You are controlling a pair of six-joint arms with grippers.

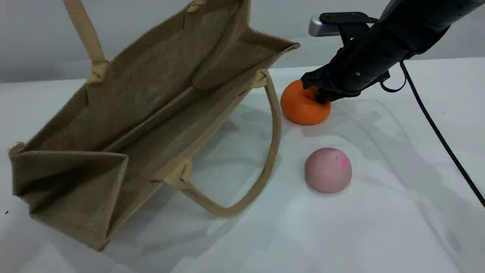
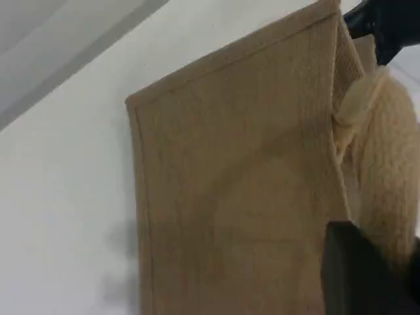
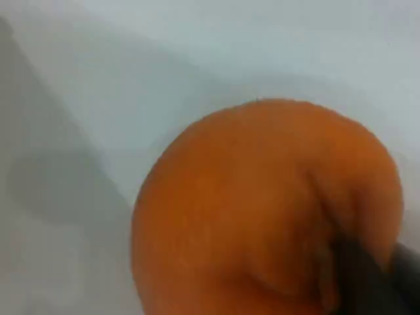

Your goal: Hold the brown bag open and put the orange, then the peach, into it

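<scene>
The brown bag (image 1: 151, 113) stands tilted on the left of the table, its mouth wide open toward the fruits. One beige handle (image 1: 85, 34) runs up out of the scene view; the other handle (image 1: 271, 151) hangs loose in front. In the left wrist view my left gripper (image 2: 374, 269) is shut on the raised handle (image 2: 387, 164) beside the bag's side (image 2: 236, 197). Right of the bag lies the orange (image 1: 301, 108), with my right gripper (image 1: 321, 96) shut on its top; its skin dents at the finger (image 3: 367, 275). The peach (image 1: 327, 170) rests nearer the front, untouched.
A black cable (image 1: 435, 129) trails from the right arm down across the white table (image 1: 379, 227) to the right edge. The loose handle loop lies between the bag's mouth and the two fruits.
</scene>
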